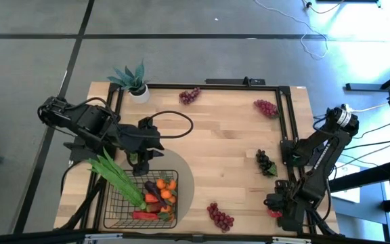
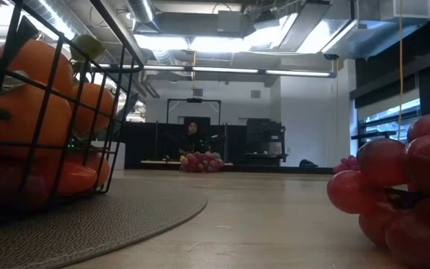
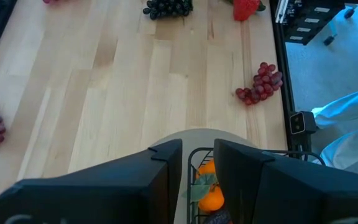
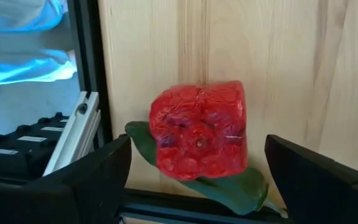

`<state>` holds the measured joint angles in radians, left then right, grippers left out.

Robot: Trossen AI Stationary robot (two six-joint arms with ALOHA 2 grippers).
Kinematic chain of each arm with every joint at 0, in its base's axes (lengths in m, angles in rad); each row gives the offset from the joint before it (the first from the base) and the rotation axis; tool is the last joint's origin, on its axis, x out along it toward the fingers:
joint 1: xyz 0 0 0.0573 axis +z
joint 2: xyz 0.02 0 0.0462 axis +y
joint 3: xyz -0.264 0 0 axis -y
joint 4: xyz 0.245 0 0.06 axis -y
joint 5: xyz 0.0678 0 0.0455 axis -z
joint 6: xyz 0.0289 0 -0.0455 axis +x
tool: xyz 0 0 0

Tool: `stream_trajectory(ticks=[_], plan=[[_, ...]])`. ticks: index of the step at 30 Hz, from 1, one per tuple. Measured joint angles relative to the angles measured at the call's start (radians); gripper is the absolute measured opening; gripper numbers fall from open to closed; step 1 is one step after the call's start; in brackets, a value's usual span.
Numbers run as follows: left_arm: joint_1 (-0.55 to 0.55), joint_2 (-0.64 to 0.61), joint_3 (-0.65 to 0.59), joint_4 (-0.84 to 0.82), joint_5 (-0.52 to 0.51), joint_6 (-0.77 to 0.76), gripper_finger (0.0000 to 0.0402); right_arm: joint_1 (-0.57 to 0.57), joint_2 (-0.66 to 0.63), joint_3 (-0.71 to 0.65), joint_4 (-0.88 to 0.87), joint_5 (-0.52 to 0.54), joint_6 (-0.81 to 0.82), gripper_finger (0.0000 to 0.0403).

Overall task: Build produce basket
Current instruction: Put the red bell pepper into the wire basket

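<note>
The dark wire basket stands on a grey round mat at the table's near left. It holds long green leaves, tangerines, carrots and a red pepper. My left gripper hovers over the basket's far rim, open by a narrow gap and empty. My right gripper is at the near right edge, open wide. Its fingers stand on either side of a red bell pepper without touching it. The bell pepper lies on the table on a green pepper.
Red grape bunches lie at the far middle, far right and near middle. A dark bunch lies right of centre. A potted teal plant stands at the far left. A black frame rail runs beside the bell pepper. A person sits beyond the table.
</note>
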<state>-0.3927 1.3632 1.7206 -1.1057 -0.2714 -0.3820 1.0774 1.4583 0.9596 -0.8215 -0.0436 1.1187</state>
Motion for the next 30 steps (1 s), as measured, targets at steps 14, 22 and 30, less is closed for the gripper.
stream_trajectory(ticks=[14,22,30], plan=[[0.000,0.000,0.000,0.000,0.000,0.000,0.0082,0.006,0.059,0.000,0.002,0.000,-0.006,0.0351],[0.000,0.000,0.000,0.000,0.000,0.000,0.0081,0.006,0.104,0.000,0.005,0.000,-0.004,0.0336],[0.000,0.000,0.000,0.000,0.000,0.000,0.0081,0.005,0.104,0.000,0.018,0.022,0.027,0.0213]])
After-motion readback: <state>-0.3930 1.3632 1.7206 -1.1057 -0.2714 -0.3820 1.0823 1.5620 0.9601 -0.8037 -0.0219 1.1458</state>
